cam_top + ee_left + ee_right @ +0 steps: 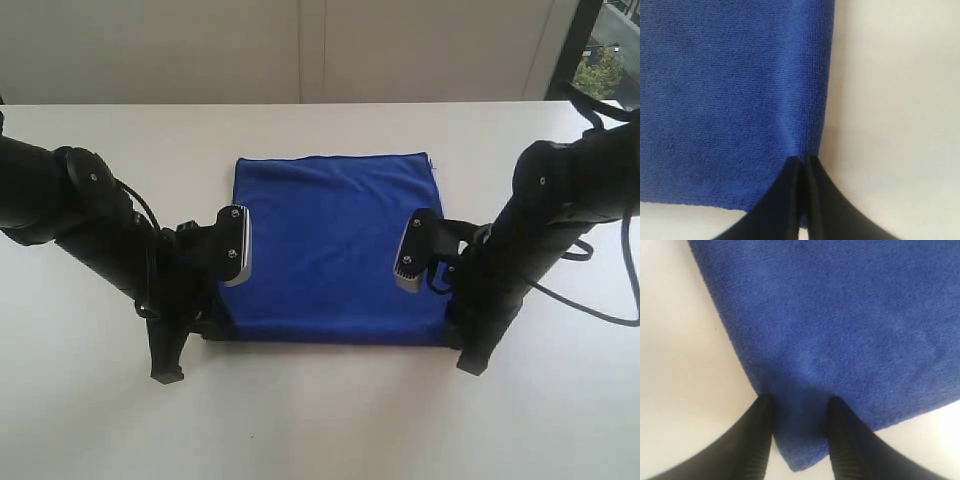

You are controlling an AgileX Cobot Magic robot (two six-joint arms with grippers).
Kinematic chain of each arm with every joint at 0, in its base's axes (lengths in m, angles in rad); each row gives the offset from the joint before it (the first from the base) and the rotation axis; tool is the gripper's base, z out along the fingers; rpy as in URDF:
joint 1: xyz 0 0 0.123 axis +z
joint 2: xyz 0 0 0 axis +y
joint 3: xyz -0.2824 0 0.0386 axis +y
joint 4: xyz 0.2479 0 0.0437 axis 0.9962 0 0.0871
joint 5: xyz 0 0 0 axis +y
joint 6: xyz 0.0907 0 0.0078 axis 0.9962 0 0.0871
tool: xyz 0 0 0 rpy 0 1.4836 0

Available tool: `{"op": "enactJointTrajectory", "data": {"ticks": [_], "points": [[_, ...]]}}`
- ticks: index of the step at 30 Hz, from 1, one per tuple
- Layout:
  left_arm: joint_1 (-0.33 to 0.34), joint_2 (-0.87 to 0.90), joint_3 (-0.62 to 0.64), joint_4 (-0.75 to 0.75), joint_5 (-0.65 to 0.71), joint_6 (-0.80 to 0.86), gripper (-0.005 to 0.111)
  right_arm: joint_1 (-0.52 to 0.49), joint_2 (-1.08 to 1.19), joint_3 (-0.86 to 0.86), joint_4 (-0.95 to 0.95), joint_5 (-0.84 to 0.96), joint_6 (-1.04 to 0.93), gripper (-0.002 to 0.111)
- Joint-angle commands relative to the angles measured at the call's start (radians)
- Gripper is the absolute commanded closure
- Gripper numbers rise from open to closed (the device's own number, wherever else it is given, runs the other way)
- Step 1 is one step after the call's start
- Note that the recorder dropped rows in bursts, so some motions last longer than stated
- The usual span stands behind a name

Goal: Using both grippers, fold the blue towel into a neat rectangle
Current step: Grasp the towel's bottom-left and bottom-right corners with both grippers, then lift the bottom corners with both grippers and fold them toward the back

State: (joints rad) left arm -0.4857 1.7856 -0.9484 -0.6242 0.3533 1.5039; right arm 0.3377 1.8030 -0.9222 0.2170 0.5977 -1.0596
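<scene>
Blue towel (330, 240) lies mostly flat on the white surface (320, 430), centred between the two arms. It looks like a plain rectangle with straight edges and no visible wrinkles.

Left claw (802, 160): fingers (780, 205) are pressed together with only a hairline slit between them. They sit on the towel's side hem, close to its near-left corner. A sliver of blue shows in the slit, so it reads as pinched on the fabric. The rest of the towel around it is flat on the surface except the near edge, which is lifted slightly in a soft ridge.

Right claw (800, 400): jaws are spread wide, one finger (757, 440) on each side of the near-right corner. The corner tip pokes out between them. The cloth there is flat and unbunched, so it has no grip. I cannot tell whether the tips touch the fabric or hover just above it.

In the exterior view both arms come down at the towel's near edge, left at the left corner and right at the right. The claw tips are hidden there by the wrist housings. The far edge is straight and untouched.
</scene>
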Motion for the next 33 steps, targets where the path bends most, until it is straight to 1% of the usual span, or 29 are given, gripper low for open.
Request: {"op": "enactJointTrajectory", "data": {"ticks": [1,2,5,11,13,14,18,22,24,26,27,29,30,32,33], "points": [[-0.005,0.001,0.006,-0.013,0.019,0.002,0.107,0.001,-0.021,0.005,-0.011,0.007,-0.011,0.083],[-0.005,0.001,0.006,-0.013,0.018,0.002,0.107,0.001,-0.021,0.005,-0.011,0.005,-0.011,0.087],[-0.005,0.001,0.006,-0.011,0.015,0.002,0.107,0.001,-0.021,0.005,-0.011,0.015,-0.011,0.108],[-0.005,-0.019,0.006,-0.011,0.013,-0.002,0.107,0.001,-0.027,0.005,-0.011,0.024,-0.009,0.108],[-0.005,-0.046,0.006,-0.011,0.013,-0.036,0.107,0.001,-0.039,0.005,-0.009,0.024,-0.009,0.108],[-0.005,-0.078,0.006,-0.011,0.013,-0.079,0.107,0.001,-0.061,0.005,-0.005,0.024,0.011,0.108],[-0.005,-0.132,0.006,-0.011,0.013,-0.157,0.107,0.001,-0.118,0.005,-0.005,0.026,0.078,0.108],[-0.005,-0.180,0.006,-0.011,0.019,-0.172,0.107,0.001,-0.178,0.003,-0.005,0.023,0.078,0.108],[-0.005,-0.196,0.006,-0.011,-0.005,-0.195,0.107,0.001,-0.196,-0.003,-0.005,0.023,0.078,0.108],[-0.005,-0.203,0.006,-0.002,0.020,-0.218,0.107,0.001,-0.203,-0.008,-0.005,0.044,0.080,0.108],[-0.005,-0.212,0.006,0.025,0.051,-0.245,0.107,0.001,-0.208,-0.008,-0.005,0.062,0.080,0.108],[-0.005,-0.230,0.006,0.138,0.090,-0.346,0.107,0.011,-0.228,-0.008,-0.005,0.085,0.080,0.108],[-0.005,-0.247,0.006,0.203,0.110,-0.426,0.107,0.025,-0.247,-0.008,-0.007,0.098,0.081,0.108],[-0.005,-0.284,0.006,0.249,0.161,-0.497,0.107,0.047,-0.288,-0.008,-0.009,0.127,0.111,0.108],[-0.005,-0.298,0.006,0.249,0.170,-0.510,0.107,0.055,-0.306,-0.008,-0.011,0.143,0.129,0.108]]}}
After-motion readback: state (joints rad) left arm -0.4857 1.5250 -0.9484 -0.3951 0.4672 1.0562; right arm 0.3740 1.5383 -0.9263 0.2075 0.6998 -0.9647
